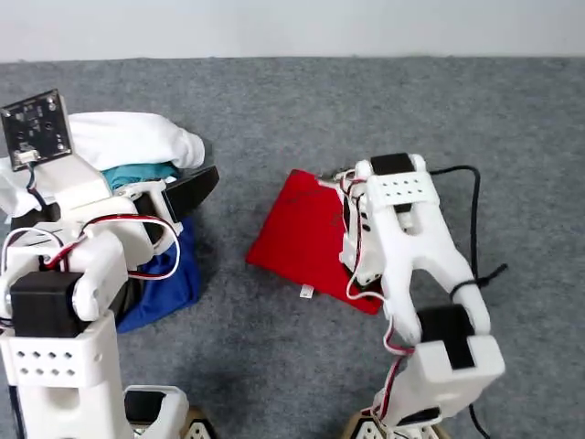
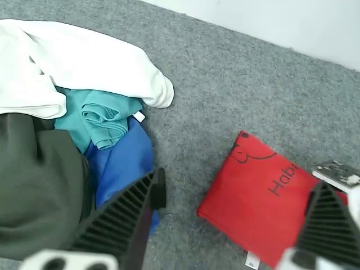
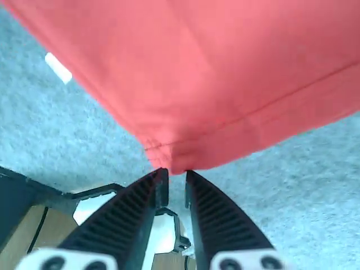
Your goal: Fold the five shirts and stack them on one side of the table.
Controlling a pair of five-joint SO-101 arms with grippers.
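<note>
A folded red shirt (image 1: 297, 238) lies flat on the grey carpeted table (image 1: 274, 101), near the middle. My right gripper (image 3: 175, 173) is at the shirt's near right corner (image 3: 169, 157), fingers pinched almost together on the hem. At the left is a loose pile: a white shirt (image 1: 137, 137) on top at the back, a teal one (image 2: 98, 115), a blue one (image 2: 121, 163) and a dark grey one (image 2: 34, 180). My left gripper (image 2: 242, 188) hangs wide open above the carpet between the pile and the red shirt (image 2: 259, 197), holding nothing.
The right arm's own black cable (image 1: 471, 183) loops above the carpet along its right side. A pale wall (image 1: 292, 27) borders the far edge. Bare carpet lies between the pile and the red shirt, and across the far right.
</note>
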